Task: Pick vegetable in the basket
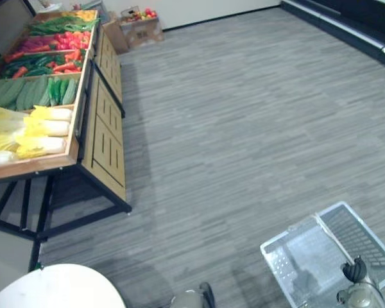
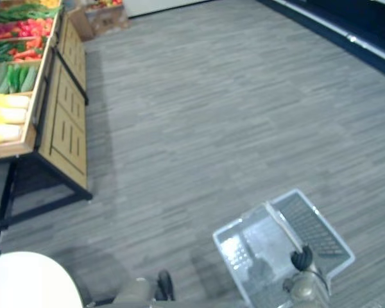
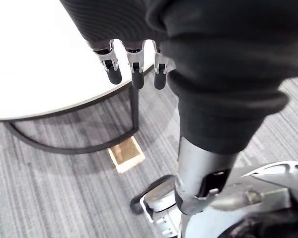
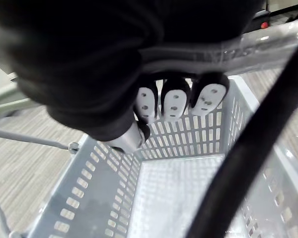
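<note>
A pale grey plastic basket [image 1: 295,228] with slotted walls hangs low at my right side, nothing inside it [image 4: 179,198]. My right hand [image 4: 174,99] is shut on the basket's handle [image 4: 238,47], fingers curled round the bar; from above the hand [image 1: 354,271] sits over the basket's near side. The vegetables lie on a wooden stand [image 1: 106,135] far off at the upper left: pale cabbages [image 1: 45,128], cucumbers [image 1: 32,92], red peppers [image 1: 70,40] and green beans [image 1: 61,24]. My left hand [image 3: 131,64] hangs with straight fingers, holding nothing, beside a white round table [image 3: 39,64].
The white round table [image 1: 58,287] stands at the lower left, close to me. A cardboard box [image 1: 141,25] of produce sits on the floor beyond the stand. Grey striped carpet stretches between me and the stand. A dark shelf edge [image 1: 346,25] runs along the upper right.
</note>
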